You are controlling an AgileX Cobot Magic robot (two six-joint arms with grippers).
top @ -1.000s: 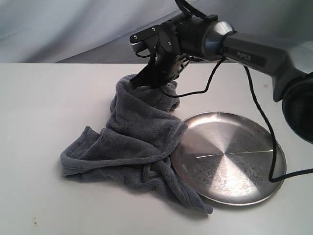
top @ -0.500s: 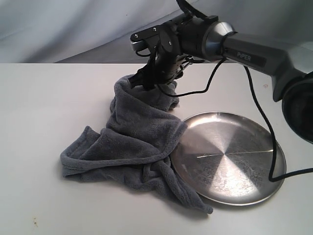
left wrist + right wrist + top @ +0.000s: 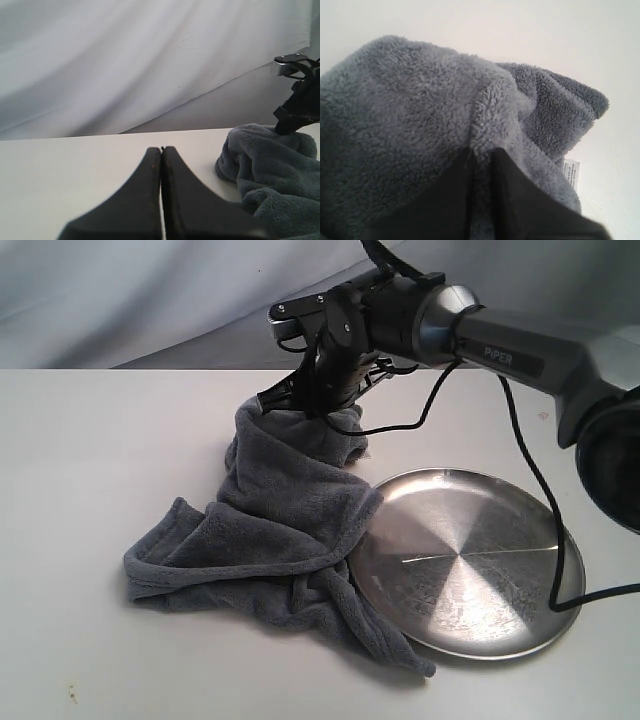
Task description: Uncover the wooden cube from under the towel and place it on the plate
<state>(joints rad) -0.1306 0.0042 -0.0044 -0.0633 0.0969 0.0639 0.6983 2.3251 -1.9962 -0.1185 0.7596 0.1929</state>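
The grey-blue fleece towel lies crumpled on the white table, its far corner lifted into a peak. My right gripper is shut on that peak; in the right wrist view a fold of towel is pinched between the dark fingers, and my right gripper meets the fleece there. The silver plate sits bare to the right of the towel. The wooden cube is hidden. My left gripper is shut on nothing, high over bare table, with the towel off to its side.
A black cable from the right arm loops over the plate's right rim. A white care label hangs on the towel's edge. A pale cloth backdrop stands behind the table.
My right gripper, holding the towel's corner, has hardly moved, and the lifted peak has stayed with it. The rest of the towel and the plate have not moved.
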